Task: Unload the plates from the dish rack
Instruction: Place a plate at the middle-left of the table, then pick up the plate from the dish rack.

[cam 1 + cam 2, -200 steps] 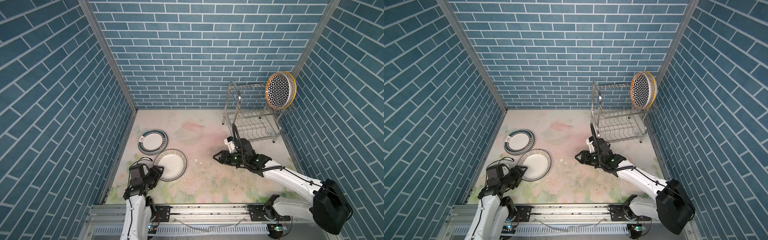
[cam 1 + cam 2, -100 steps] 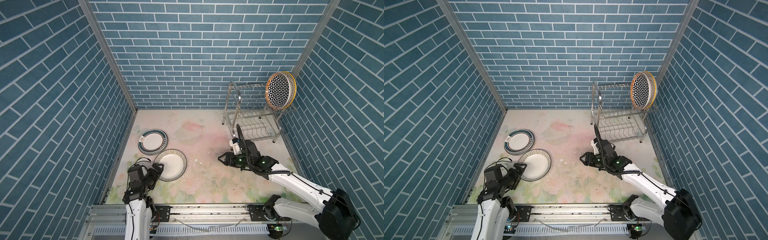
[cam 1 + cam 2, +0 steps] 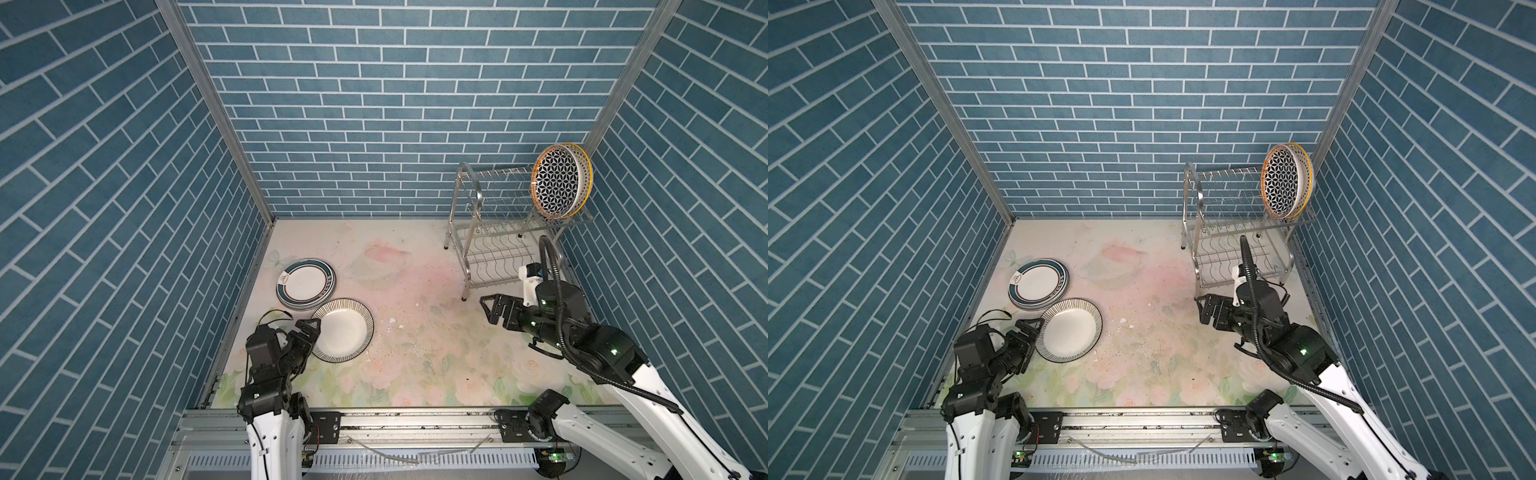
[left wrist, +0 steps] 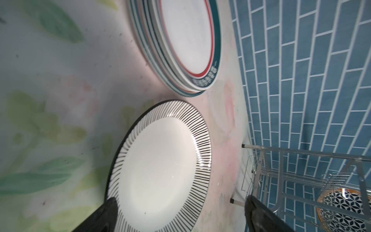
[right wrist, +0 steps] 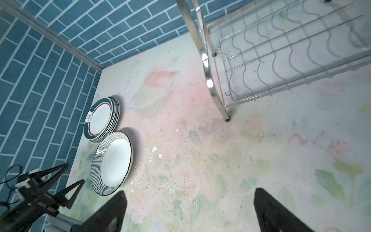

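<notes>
The steel dish rack [image 3: 469, 257] [image 3: 1200, 257] stands at the back right. A black-lattice plate [image 3: 561, 185] [image 3: 1285, 187] with an orange rim and a yellow-rimmed one behind it stand upright on its upper tier; the lower tier [image 5: 281, 50] is bare. A stack of teal-banded plates [image 3: 305, 284] [image 4: 186, 40] lies at the left. A black-striped plate [image 3: 343, 330] [image 4: 160, 166] lies flat just in front of the stack. My left gripper [image 3: 309, 328] [image 4: 180, 200] is open at the striped plate's near rim, holding nothing. My right gripper [image 3: 492, 309] [image 5: 189, 193] is open and empty above the table, just in front of the rack.
Blue brick walls close in the left, back and right sides. The rack's front leg [image 5: 226, 118] stands close to my right gripper. Small white crumbs [image 3: 392, 321] are scattered on the floral table [image 3: 415, 353] mid-way between the arms. A metal rail [image 3: 395, 415] runs along the front edge.
My right gripper has drawn back to the right, away from the table's middle toward the rack's front, and its jaws have spread wide. The left gripper stays beside the striped plate.
</notes>
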`<state>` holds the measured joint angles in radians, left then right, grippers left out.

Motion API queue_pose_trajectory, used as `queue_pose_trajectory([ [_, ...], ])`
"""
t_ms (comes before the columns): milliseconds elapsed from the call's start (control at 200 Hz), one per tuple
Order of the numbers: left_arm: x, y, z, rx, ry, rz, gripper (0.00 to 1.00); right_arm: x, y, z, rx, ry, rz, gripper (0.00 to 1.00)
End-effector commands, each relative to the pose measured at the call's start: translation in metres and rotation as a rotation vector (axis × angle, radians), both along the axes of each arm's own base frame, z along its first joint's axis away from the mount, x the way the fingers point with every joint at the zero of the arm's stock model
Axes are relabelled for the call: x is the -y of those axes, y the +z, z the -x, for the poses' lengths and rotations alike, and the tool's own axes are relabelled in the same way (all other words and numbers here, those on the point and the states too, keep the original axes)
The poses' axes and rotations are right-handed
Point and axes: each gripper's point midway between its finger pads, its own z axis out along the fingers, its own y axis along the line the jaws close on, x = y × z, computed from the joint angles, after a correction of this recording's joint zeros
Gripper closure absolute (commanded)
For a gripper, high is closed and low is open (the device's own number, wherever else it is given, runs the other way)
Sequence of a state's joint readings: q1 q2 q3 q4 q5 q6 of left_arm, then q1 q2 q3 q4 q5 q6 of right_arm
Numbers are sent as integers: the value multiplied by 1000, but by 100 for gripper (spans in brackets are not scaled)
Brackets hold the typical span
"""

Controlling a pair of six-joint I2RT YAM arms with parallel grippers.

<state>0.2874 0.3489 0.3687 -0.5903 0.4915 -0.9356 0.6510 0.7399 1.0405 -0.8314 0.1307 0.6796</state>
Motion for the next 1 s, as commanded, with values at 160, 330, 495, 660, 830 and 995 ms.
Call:
queue_pose_trajectory([
  [160, -14, 76, -21, 83, -42, -168, 1, 79, 76, 8, 176, -239, 208, 1],
  [330, -16, 148, -43, 274, -67, -237, 1, 113, 138, 8, 310, -374, 288, 1],
  [495, -16, 201, -50, 407, -59, -290, 1, 137, 199, 4, 425, -511, 354, 1],
  [660, 2, 225, -63, 413, -148, -361, 1, 143, 250, -7, 542, -617, 373, 1],
  [830, 45, 223, -85, 383, -294, -475, 1, 132, 275, -35, 570, -666, 469, 1],
  [995, 95, 207, -115, 341, -445, -559, 1, 117, 276, -69, 507, -650, 549, 1],
])
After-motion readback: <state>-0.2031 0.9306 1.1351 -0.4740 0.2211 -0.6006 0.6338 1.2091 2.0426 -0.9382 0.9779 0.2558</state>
